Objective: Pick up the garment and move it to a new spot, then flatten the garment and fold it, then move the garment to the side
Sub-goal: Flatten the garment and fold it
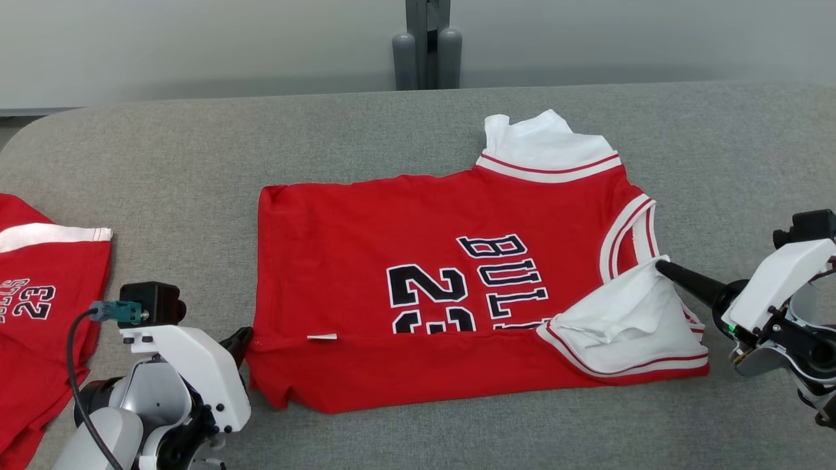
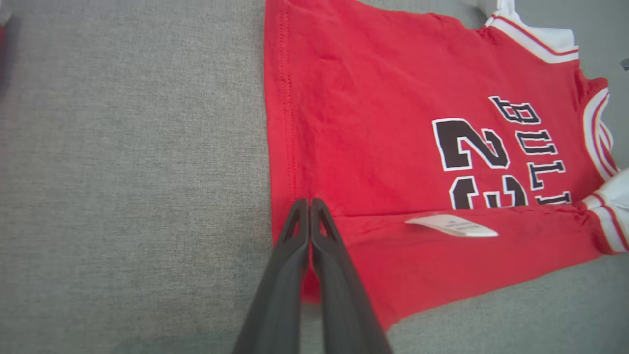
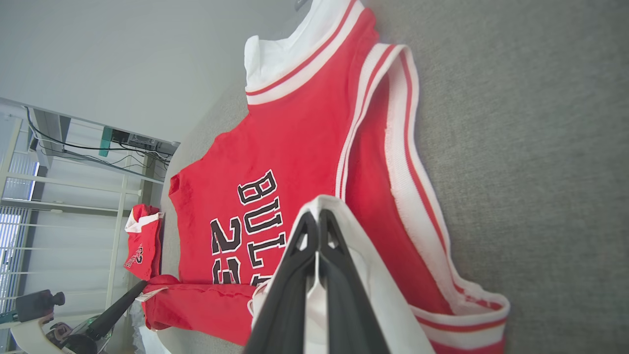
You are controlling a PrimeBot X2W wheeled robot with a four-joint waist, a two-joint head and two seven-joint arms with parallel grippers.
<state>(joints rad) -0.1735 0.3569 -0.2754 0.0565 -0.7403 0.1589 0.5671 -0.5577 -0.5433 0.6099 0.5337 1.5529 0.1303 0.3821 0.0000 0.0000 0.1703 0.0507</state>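
The red Bulls jersey (image 1: 418, 261) is lying mostly flat near the middle of the grey table (image 1: 163, 163). Its long axis is running along the table's length, hem toward the table's left end and collar toward the right end. The long side facing the table's near edge is held up between the grippers as a narrow strip, partway through being folded over the body, with a white label (image 1: 322, 337) showing on the crease.

Each arm is sitting at its own end of that strip, so neither is nearer. Any further fold looks set to carry the strip toward the table's far edge, both ends together.

The left gripper (image 2: 309, 201) is raised above the table at the hem corner with its fingers pressed together. Whether cloth is caught between them cannot be told.

The right gripper (image 3: 318, 214) is pinching the turned-back white sleeve flap (image 1: 627, 320) at the shoulder end, with white fabric showing between its closed fingers.

A second red jersey (image 1: 39, 294) is lying at the table's left end, well apart.
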